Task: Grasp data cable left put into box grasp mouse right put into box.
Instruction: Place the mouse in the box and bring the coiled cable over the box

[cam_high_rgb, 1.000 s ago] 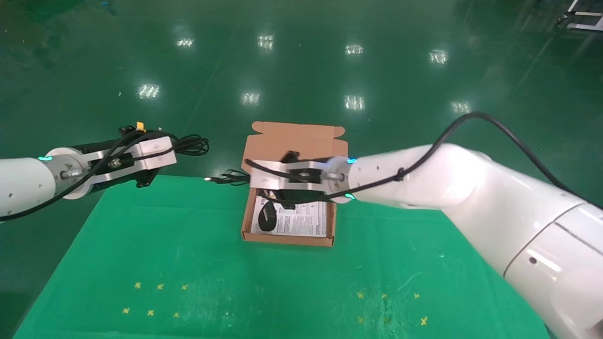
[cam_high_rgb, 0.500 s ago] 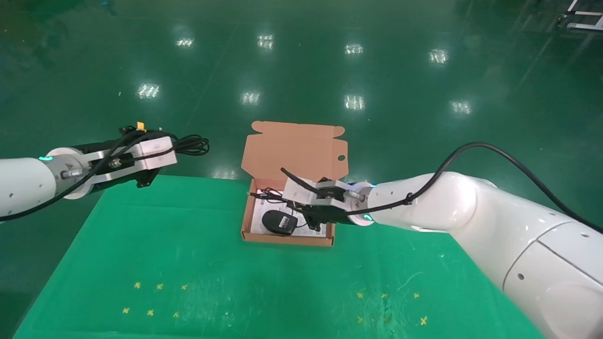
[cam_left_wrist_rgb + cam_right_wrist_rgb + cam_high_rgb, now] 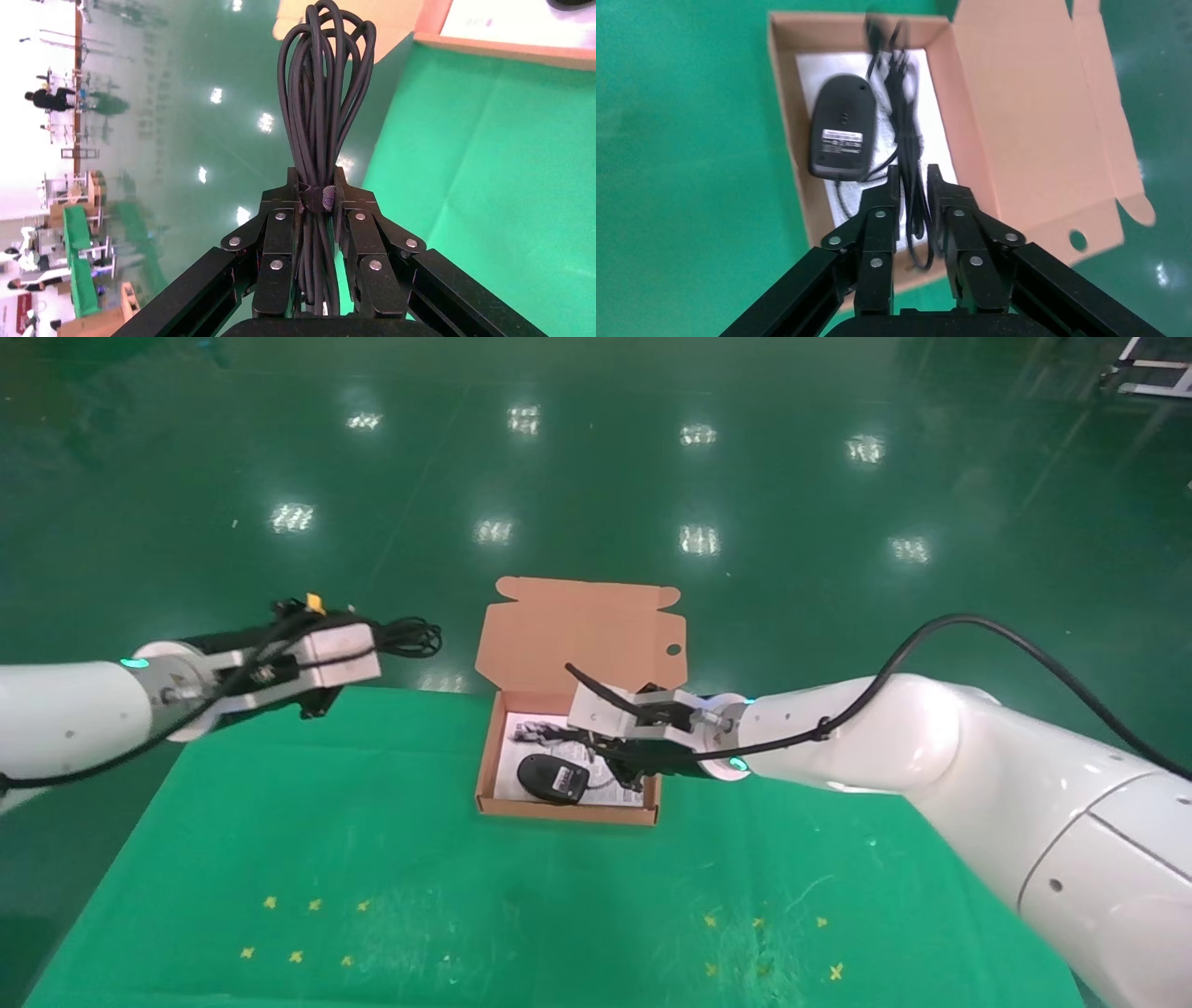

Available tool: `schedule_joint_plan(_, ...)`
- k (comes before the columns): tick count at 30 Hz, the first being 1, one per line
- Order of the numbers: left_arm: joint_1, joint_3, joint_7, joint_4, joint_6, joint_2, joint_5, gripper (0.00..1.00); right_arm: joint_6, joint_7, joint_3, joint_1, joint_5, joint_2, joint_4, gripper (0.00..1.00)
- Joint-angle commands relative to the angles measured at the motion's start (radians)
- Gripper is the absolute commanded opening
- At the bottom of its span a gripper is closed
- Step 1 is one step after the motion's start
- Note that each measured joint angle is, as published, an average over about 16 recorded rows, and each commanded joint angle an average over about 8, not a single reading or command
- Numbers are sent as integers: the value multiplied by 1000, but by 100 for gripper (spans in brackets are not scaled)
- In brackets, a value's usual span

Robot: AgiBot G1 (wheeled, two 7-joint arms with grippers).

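While left hand (image 3: 358,652) advanced, mouse (image 3: 551,777) settled

Factory or workshop hall, judging by the glossy green floor (image 3: 596,458) mirroring rows of ceiling lamps, distant racks and benches (image 3: 77,210), a standing worker (image 3: 42,98), and a green cloth-covered table (image 3: 466,915).

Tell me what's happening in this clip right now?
Two arms are packing a box on a green table. The right gripper is down over the box with its jaws opening to let go of the mouse's cord; the mouse itself lies upside down inside, on a printed sheet. The left gripper hangs off to the left over the table's far edge, shut on the cable, which is not yet in the box. The lid stands open.
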Motion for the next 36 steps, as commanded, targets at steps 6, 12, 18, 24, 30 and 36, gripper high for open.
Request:
schedule_joint_plan(6, 19, 36, 35, 58, -48, 78, 27, 0, 3, 16, -3, 19, -9, 49, 37, 100)
schedule_joint_plan(12, 46, 79, 96, 140, -129, 173, 37, 0, 17, 44, -3, 44, -28, 156, 133, 100)
schedule_joint_plan(18, 57, 122, 172, 266, -238, 288, 23, 0, 23, 118, -18, 81, -80, 306, 293, 100)
schedule_joint_plan(24, 39, 164, 262, 399, -333, 394, -47, 0, 13, 237, -42, 123, -160, 463, 491, 100)
schedule_joint_plan(30, 14, 236, 343, 482, -389, 432, -145, 17, -11, 368, -63, 158, -255, 575, 656, 100)
schedule_joint_plan(36, -12, 286, 361, 534, -402, 444, -197, 92, -39, 441, -75, 181, -316, 621, 733, 100)
